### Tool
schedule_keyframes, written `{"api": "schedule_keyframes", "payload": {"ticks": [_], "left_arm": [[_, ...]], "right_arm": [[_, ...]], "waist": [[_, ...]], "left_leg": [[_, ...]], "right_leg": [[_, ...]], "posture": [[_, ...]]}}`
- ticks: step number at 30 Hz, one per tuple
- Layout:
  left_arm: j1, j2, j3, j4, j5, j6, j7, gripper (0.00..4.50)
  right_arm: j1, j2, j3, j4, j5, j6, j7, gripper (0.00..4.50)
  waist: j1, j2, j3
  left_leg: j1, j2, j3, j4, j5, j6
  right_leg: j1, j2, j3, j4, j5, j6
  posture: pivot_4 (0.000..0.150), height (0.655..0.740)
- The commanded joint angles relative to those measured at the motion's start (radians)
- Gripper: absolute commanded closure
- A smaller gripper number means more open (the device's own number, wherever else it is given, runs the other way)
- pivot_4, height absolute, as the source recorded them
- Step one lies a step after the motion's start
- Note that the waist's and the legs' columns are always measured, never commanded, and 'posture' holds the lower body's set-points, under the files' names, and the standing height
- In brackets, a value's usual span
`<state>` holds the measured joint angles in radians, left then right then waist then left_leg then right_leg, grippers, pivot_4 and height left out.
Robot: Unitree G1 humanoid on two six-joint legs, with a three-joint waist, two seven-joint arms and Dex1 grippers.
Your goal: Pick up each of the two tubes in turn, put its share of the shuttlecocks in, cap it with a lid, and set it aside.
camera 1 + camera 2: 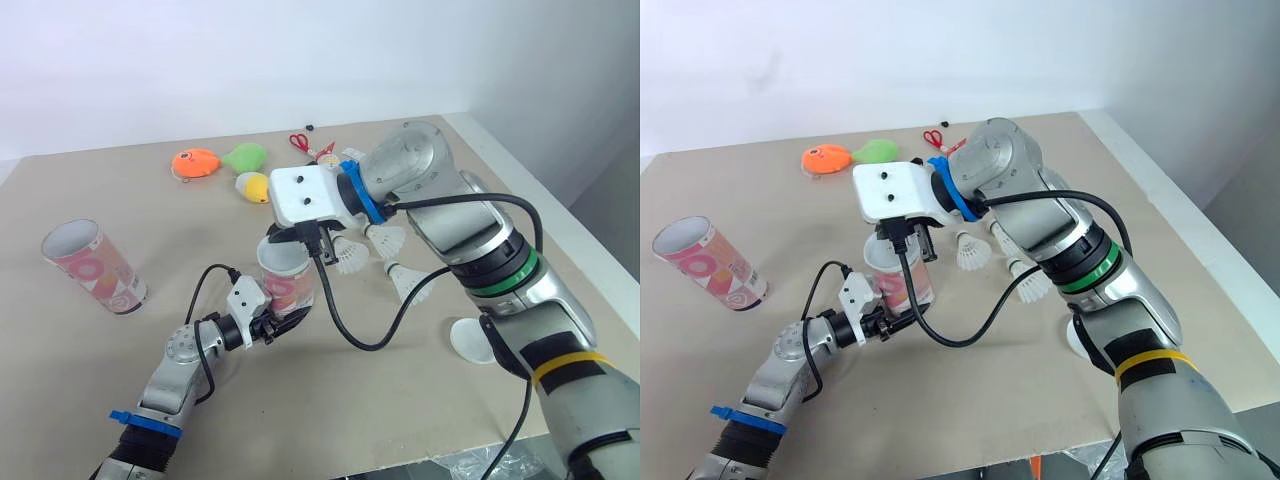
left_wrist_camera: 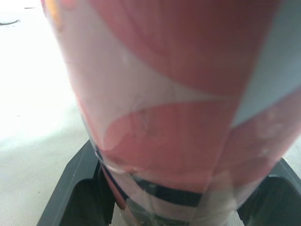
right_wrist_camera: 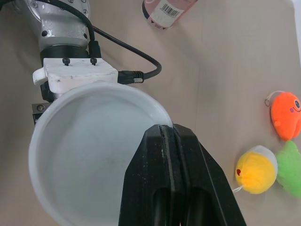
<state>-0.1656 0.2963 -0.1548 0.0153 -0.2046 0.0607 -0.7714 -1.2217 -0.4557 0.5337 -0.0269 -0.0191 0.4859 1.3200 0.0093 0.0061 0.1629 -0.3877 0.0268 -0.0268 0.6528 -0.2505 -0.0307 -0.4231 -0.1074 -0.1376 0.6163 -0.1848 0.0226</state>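
On the bench, the left gripper holds a pink tube upright, jaws shut tight round its bottom end. Right above its open top, the right gripper pinches a white lid by the rim, jaws closed. I think the lid must go straight down. 3 shuttlecocks lie just beside.

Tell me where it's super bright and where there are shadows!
Left wrist view: the table beside the held tube glares almost white. Left eye view: the light is soft and even, and the standing tube casts just a faint shadow on the table. Right wrist view: the orange toy is evenly lit, without glare.
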Motion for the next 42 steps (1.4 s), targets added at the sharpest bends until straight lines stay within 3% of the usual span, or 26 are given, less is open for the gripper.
{"api": "schedule_keyframes", "payload": {"ticks": [1, 2, 4, 8, 25, 28, 29, 35, 42], "left_arm": [[0.029, 0.007, -0.028, 0.055, 0.023, 0.028, 0.0, 1.96], [0.029, 0.007, -0.028, 0.056, 0.023, 0.028, -0.001, 1.96], [0.029, 0.008, -0.029, 0.056, 0.023, 0.028, -0.001, 1.96], [0.029, 0.008, -0.03, 0.057, 0.022, 0.027, -0.002, 1.96], [0.03, 0.002, -0.031, 0.058, 0.021, 0.026, 0.0, 1.96], [0.029, 0.001, -0.031, 0.061, 0.021, 0.025, 0.0, 1.96], [0.028, 0.001, -0.031, 0.062, 0.021, 0.024, -0.001, 1.96], [0.022, -0.003, -0.033, 0.073, 0.022, 0.019, -0.002, 1.96], [0.019, -0.008, -0.034, 0.078, 0.024, 0.015, 0.002, 1.96]], "right_arm": [[0.009, 0.021, -0.009, -0.012, 0.015, -0.013, 0.001, 3.15], [0.007, 0.024, -0.011, -0.011, 0.016, -0.014, 0.001, 2.78], [0.005, 0.027, -0.015, -0.01, 0.017, -0.014, 0.0, 1.6], [0.002, 0.036, -0.025, -0.004, 0.017, -0.021, -0.005, 0.03], [-0.135, 0.011, -0.14, 0.082, 0.06, -0.056, -0.004, 0.03], [-0.138, -0.027, -0.132, 0.071, 0.061, -0.059, 0.031, 0.8], [-0.133, -0.051, -0.122, 0.054, 0.061, -0.059, 0.057, 1.23], [-0.096, -0.09, -0.064, -0.013, 0.049, -0.057, 0.125, 4.43], [-0.058, -0.068, 0.003, -0.029, 0.015, -0.059, 0.124, 4.47]], "waist": [[0.0, 0.0, 0.0], [0.0, 0.0, 0.0], [0.0, -0.001, 0.0], [0.0, -0.001, -0.001], [0.0, -0.001, -0.001], [0.0, -0.001, 0.0], [0.0, -0.001, 0.0], [0.0, -0.001, 0.0], [0.0, -0.001, 0.0]], "left_leg": [[0.0, 0.0, 0.0, 0.0, 0.0, 0.0], [0.0, 0.0, 0.0, 0.0, 0.0, 0.0], [0.0, 0.0, 0.0, 0.0, 0.0, 0.0], [0.0, 0.0, 0.0, 0.001, 0.0, 0.0], [0.0, 0.0, 0.0, 0.001, 0.0, 0.0], [0.0, 0.0, 0.0, 0.002, 0.0, 0.0], [0.0, 0.0, 0.0, 0.002, 0.0, 0.0], [0.001, 0.0, 0.001, 0.002, 0.0, 0.0], [0.001, 0.0, 0.001, 0.003, 0.0, 0.0]], "right_leg": [[0.0, 0.0, 0.0, 0.0, 0.0, 0.0], [0.0, 0.0, 0.0, 0.0, 0.0, 0.0], [0.0, 0.0, 0.0, 0.0, 0.0, 0.0], [0.0, 0.0, 0.002, 0.0, 0.0, 0.0], [0.0, 0.001, 0.003, 0.002, 0.0, 0.0], [0.0, 0.001, 0.003, 0.002, 0.0, 0.0], [0.0, 0.002, 0.003, 0.002, 0.0, 0.0], [0.0, 0.002, 0.005, 0.002, 0.0, 0.0], [0.0, 0.002, 0.006, 0.003, 0.0, 0.0]], "posture": [[0.15, 0.74], [0.15, 0.74], [0.15, 0.74], [0.15, 0.74], [0.15, 0.74], [0.15, 0.74], [0.15, 0.74], [0.15, 0.74], [0.15, 0.74]]}}
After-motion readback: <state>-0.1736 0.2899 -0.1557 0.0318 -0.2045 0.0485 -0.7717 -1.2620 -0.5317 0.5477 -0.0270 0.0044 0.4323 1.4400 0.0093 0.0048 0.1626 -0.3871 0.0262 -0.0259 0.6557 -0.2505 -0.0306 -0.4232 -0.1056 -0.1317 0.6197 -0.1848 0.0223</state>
